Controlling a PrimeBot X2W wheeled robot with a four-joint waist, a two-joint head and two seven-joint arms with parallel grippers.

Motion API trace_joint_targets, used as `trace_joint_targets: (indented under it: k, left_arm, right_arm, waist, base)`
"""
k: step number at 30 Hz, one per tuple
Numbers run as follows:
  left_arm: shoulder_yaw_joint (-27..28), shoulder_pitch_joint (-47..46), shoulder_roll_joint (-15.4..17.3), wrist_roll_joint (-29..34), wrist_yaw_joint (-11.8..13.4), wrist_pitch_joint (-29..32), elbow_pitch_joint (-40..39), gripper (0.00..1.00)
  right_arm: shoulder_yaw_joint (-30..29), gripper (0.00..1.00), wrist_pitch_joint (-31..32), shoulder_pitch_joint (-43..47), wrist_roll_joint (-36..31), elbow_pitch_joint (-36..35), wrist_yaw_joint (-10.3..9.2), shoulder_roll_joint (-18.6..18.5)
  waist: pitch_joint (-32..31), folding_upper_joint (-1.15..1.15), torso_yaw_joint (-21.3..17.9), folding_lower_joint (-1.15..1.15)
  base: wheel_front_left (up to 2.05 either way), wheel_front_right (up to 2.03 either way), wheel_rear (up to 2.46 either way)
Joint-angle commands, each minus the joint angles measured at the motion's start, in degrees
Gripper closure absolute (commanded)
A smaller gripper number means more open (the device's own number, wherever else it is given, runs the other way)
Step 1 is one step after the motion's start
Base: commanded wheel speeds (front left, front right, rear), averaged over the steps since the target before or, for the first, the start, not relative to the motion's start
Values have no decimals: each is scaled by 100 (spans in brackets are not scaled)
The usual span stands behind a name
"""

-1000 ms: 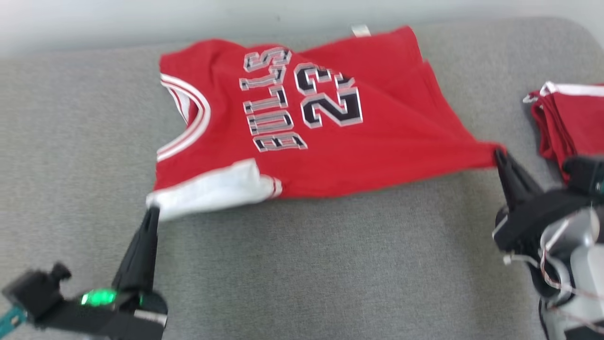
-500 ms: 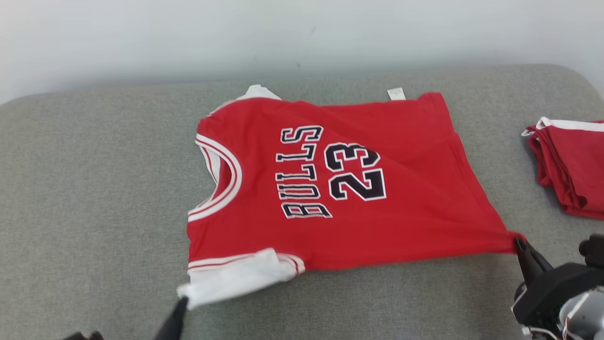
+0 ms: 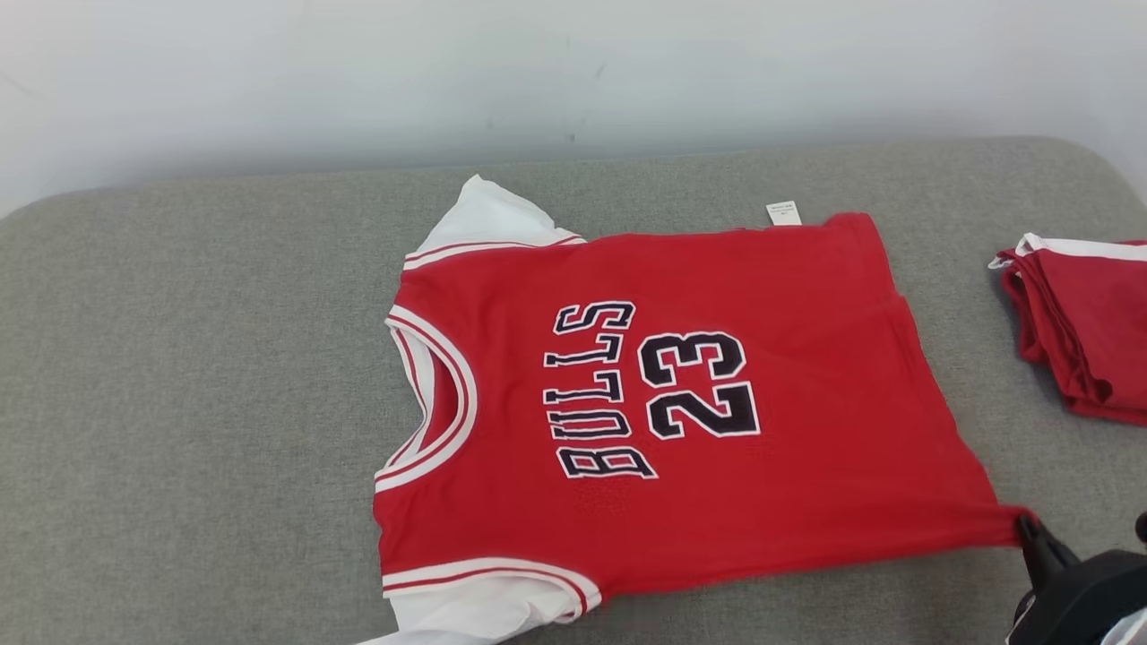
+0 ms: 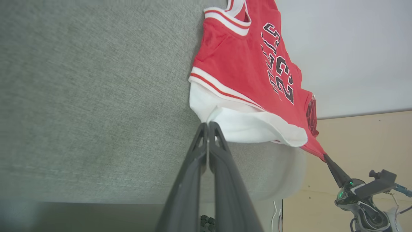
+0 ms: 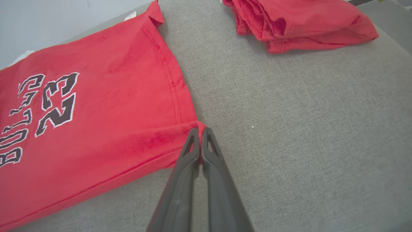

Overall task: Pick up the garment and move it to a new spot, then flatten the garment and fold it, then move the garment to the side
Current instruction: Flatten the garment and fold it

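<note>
The red Bulls jersey (image 3: 699, 421) lies front-up on the grey cushion (image 3: 179, 358), flatter than a second ago, with its far white sleeve (image 3: 484, 219) now spread out. The left gripper (image 4: 207, 124) pinches the near white sleeve (image 4: 254, 125), and the right gripper (image 5: 200, 130) pinches the hem corner (image 5: 186, 129). A folded red garment (image 3: 1089, 331) lies well apart, on the right.

We see our right gripper (image 5: 200, 131) clamped on the hem corner of the red jersey (image 5: 96, 122), spread on the grey cushion (image 5: 305, 129), with folded red clothes (image 5: 299, 22) apart from the jersey.
</note>
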Motion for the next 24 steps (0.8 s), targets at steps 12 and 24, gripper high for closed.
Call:
trace_joint_targets:
  k: [12, 24]
  left_arm:
    - [13, 385, 326, 134, 426, 181, -144, 100]
    - [107, -25, 98, 368, 122, -278, -379, 100]
  right_arm:
    - [-64, 100, 565, 603, -246, 174, -16, 31]
    - [160, 100, 201, 521, -7, 20, -16, 33]
  waist:
    - [22, 0, 11, 0]
    - [29, 0, -104, 0]
  base:
    - [0, 0, 0]
    - [0, 0, 0]
